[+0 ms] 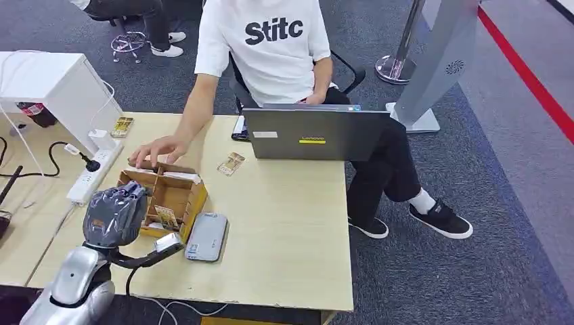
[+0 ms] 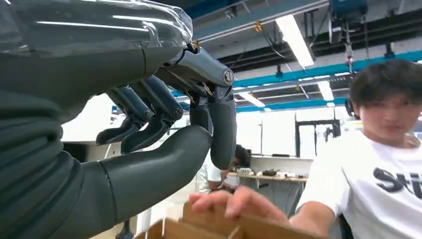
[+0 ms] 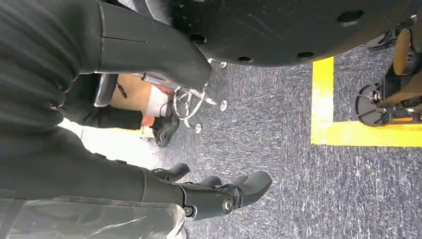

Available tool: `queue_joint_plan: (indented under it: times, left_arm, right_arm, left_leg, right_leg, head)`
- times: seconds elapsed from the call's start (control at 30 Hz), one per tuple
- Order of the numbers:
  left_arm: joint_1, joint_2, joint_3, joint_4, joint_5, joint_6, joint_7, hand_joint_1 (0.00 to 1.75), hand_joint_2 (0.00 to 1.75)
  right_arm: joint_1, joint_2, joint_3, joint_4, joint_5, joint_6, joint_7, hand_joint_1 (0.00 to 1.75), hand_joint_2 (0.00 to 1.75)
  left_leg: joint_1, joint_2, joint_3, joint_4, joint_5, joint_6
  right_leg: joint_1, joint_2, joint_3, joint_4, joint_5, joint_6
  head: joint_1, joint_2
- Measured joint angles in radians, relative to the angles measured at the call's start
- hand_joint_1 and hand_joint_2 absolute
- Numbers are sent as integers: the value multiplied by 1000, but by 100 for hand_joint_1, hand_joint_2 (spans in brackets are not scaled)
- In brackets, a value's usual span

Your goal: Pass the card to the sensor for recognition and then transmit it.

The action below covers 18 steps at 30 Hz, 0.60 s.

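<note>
Early stage here: no card is in the robot's grasp yet, so pickup, the pass over the sensor and the handover all look to be ahead. The left hand (image 1: 116, 215) hovers over the near-left corner of the cardboard divider box (image 1: 177, 196), and the left wrist view shows its fingers (image 2: 149, 117) curled loosely toward the thumb with nothing between them. The right hand (image 3: 219, 191) hangs low over grey carpet, fingers apart and holding nothing.

One card (image 1: 166, 217) stands in the box's near compartment, just beside the left hand and probably the one to grab. The grey card reader (image 1: 206, 236), likely the sensor, lies flat, touching the box's near-right side. A person's hand (image 1: 157, 150) rests on the box's far edge.

The count: one box, one reader, one card in the box, a second card (image 1: 231, 163) loose on the table (image 1: 291, 230) between box and laptop (image 1: 315, 133), a third card-like piece (image 1: 122, 126) far left. One laptop, one power strip (image 1: 91, 175).
</note>
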Motion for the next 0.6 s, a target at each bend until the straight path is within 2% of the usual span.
queue_joint_plan:
  times: [0.2, 0.47, 0.5, 0.53, 0.57, 0.6]
  left_arm:
    - [-70, -8, 2, 0, 11, -24, 17, 175, 175]
    - [-82, -10, 2, 0, 15, -29, 19, 175, 175]
    - [-82, -10, 2, 0, 16, -29, 20, 68, 175]
    - [-81, -10, 2, 0, 18, -31, 20, 68, 175]
    - [-82, -10, 2, 0, 31, -45, 18, 0, 175]
    - [-81, -9, 2, 0, 50, -68, 10, 0, 175]
  right_arm:
    - [0, 0, 0, 0, -1, 0, -7, 0, 175]
    - [0, 0, 3, 1, -2, 0, -4, 0, 175]
    - [0, 0, 3, 1, -3, 0, -4, 0, 175]
    - [0, 0, 5, 1, -5, 0, -3, 0, 175]
    - [0, 0, 6, 1, -6, 0, -3, 0, 175]
    - [0, 0, 7, 1, -7, 0, -2, 0, 175]
  left_leg:
    - [0, 0, 0, 0, 0, 0]
    - [0, 0, 0, 0, 0, -1]
    - [0, 0, 0, 0, 0, 0]
    - [0, 0, 0, 0, 0, 0]
    - [0, 0, 0, 0, 0, 0]
    - [0, 0, 0, 0, 0, 0]
  right_leg:
    - [0, 0, 0, 0, 0, 0]
    - [0, 0, 0, 0, 0, 0]
    - [0, 0, 0, 0, 0, 0]
    - [0, 0, 0, 0, 0, 0]
    - [0, 0, 0, 0, 0, 0]
    - [0, 0, 0, 0, 0, 0]
  head:
    - [0, 0]
    - [0, 0]
    - [0, 0]
    - [0, 0]
    - [0, 0]
    - [0, 0]
